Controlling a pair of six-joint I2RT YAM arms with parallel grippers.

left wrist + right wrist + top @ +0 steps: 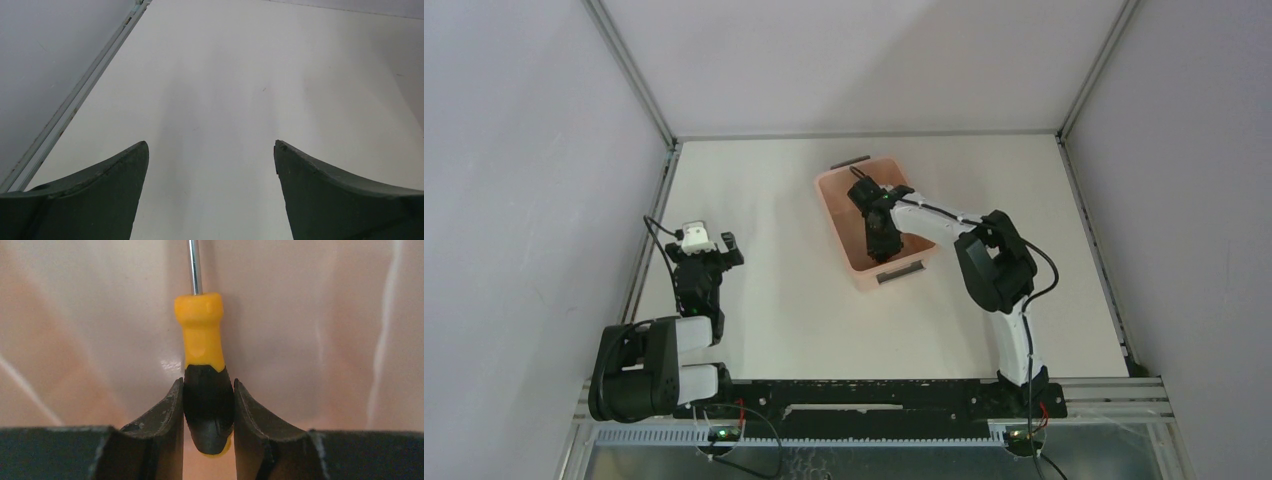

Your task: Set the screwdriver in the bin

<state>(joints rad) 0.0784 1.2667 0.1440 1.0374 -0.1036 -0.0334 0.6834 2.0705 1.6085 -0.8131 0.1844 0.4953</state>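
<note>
A white table (784,300) fills the overhead view, enclosed by pale walls on three sides. Two black and white robot arms are bolted at its near edge.

The right arm (999,270) bends over the table and reaches left into the bin (836,222). The bin is a salmon-pink rectangular tub sitting at an angle on the far middle of the table. It has a dark grey handle at its far end (849,160) and another at its near end (899,272). The left arm (664,360) is folded low at the left side of the table, well apart from the bin.

The right gripper (881,250) is down inside the bin. In its wrist camera, the right gripper (207,385) has its two dark fingers pressed narrowly against the black rear part of the handle of the screwdriver (200,335). The yellow-orange front of the handle and the thin metal shaft point away from the fingers, with the pink inside of the bin (325,315) behind them. Whether the screwdriver touches the bin floor cannot be told.

The left gripper (211,145) has its fingers spread wide over bare table, holding nothing.
</note>
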